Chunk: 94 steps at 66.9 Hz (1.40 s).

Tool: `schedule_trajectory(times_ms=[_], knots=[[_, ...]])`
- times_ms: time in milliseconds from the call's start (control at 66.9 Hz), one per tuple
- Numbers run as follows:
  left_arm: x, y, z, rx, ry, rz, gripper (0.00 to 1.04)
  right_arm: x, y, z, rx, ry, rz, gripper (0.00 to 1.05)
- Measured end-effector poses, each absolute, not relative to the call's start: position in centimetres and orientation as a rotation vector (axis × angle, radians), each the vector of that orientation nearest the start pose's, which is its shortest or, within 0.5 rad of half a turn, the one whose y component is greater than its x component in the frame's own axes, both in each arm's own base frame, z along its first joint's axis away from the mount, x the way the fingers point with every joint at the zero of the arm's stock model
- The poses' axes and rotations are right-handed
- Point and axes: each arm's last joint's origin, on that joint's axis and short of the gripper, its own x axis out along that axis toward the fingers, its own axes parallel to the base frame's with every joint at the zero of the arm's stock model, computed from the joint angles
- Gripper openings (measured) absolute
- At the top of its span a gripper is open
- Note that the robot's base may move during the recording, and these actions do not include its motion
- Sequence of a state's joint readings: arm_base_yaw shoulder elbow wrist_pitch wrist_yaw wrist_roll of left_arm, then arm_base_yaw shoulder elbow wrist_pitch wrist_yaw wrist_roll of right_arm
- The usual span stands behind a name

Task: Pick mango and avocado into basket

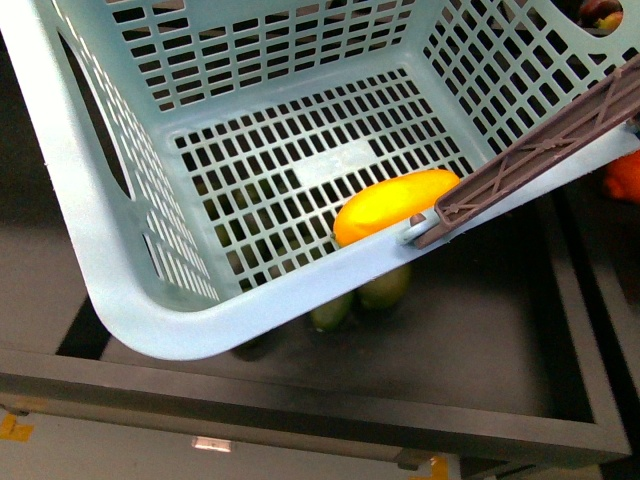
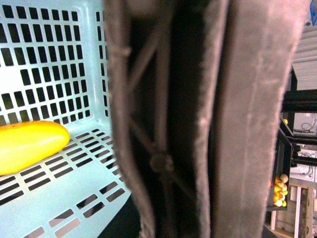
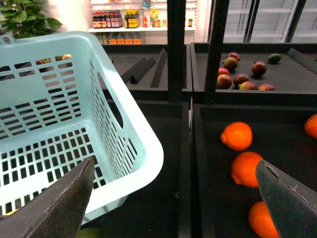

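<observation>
The teal basket (image 1: pixel 200 320) hangs tilted over a dark produce bin and fills most of the front view. The yellow-orange mango (image 1: pixel 395 205) lies on its slotted floor, also seen in the left wrist view as the mango (image 2: pixel 29 146). My left gripper is shut on the basket's brown handle (image 2: pixel 163 124), which sits so close to that camera that the fingers do not show. My right gripper (image 3: pixel 173 208) is open and empty, hovering beside the basket's corner (image 3: pixel 143 148) above the divider between two bins. The avocados are under the basket's rim.
Two avocados lie in the bin under the basket's rim. Oranges (image 3: pixel 237 135) fill the bin beside my right gripper. Reddish fruits (image 3: pixel 240 77) sit on the shelf behind. A dark upright post (image 3: pixel 176 49) stands between the bins. The bin's front wall (image 1: pixel 300 400) runs below.
</observation>
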State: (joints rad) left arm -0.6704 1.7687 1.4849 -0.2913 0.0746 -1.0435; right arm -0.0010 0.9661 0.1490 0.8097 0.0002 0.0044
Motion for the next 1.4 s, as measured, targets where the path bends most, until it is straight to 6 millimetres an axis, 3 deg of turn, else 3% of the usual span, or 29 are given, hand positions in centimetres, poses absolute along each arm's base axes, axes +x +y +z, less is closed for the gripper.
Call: schedule_trajectory(times_ms=[866, 956, 1046, 1135, 1270, 1404], knots=[[32.0, -24.8, 29.9, -0.785, 0.844, -0.329, 0.15, 17.8, 0.0, 18.2, 0.003, 0.01, 0.003, 0.96], [32.1, -24.8, 29.9, -0.784, 0.849, -0.334, 0.15, 19.2, -0.2, 18.7, 0.134, 0.248, -0.181, 0.96], [31.8, -25.1, 29.9, -0.793, 0.865, -0.352, 0.15, 20.2, -1.9, 19.8, 0.336, 0.516, -0.382, 0.96], [31.7, -25.3, 29.9, -0.792, 0.873, -0.36, 0.15, 20.4, -3.8, 19.0, 0.44, 0.654, -0.473, 0.96], [31.5, -25.5, 29.9, -0.793, 0.878, -0.368, 0.15, 22.3, -8.2, 17.4, 0.55, 0.667, -0.621, 0.96], [31.5, -25.5, 29.9, -0.795, 0.876, -0.363, 0.15, 25.8, -13.5, 14.2, 0.577, 0.665, -0.696, 0.96]])
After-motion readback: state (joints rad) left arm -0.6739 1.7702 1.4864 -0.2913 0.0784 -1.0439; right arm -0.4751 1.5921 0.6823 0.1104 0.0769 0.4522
